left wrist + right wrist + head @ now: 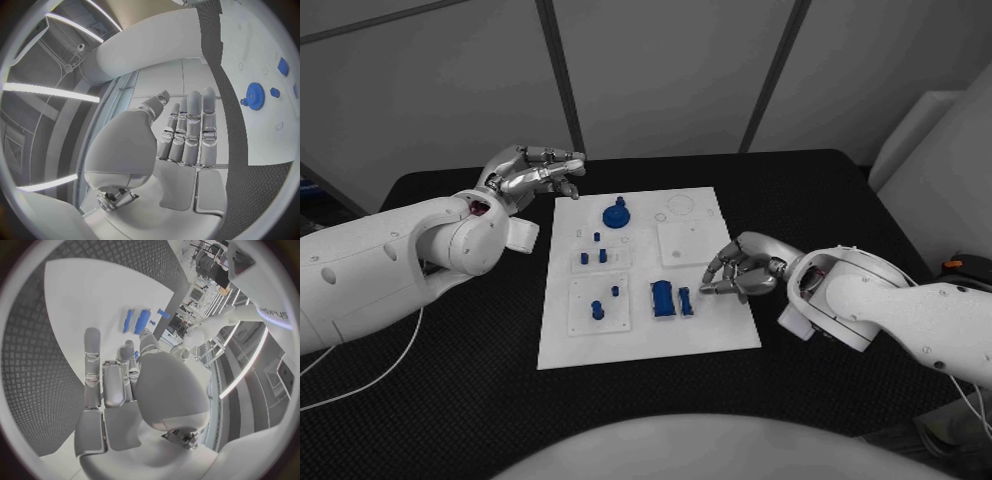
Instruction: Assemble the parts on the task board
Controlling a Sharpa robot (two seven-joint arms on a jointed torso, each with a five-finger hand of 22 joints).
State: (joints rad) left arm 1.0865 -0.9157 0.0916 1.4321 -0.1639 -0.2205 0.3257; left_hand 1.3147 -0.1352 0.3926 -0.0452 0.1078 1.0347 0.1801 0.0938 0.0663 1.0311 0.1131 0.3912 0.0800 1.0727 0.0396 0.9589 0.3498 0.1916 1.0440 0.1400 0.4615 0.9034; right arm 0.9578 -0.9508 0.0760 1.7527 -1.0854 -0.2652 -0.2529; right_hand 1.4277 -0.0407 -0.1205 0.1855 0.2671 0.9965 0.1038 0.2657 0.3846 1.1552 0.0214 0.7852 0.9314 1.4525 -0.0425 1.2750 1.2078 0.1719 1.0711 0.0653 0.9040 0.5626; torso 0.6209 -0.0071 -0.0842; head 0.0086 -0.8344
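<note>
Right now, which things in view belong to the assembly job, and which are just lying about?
Belongs to the job:
task board
blue gear
blue block
small blue pegs
left robot hand
right robot hand

Just lying about:
black table
white cable

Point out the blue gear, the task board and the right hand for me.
Blue gear (616, 213), head view, middle of its disc.
Task board (718, 338), head view, bare white corner nearest the robot.
Right hand (741, 272), head view, middle of the hand.
</note>
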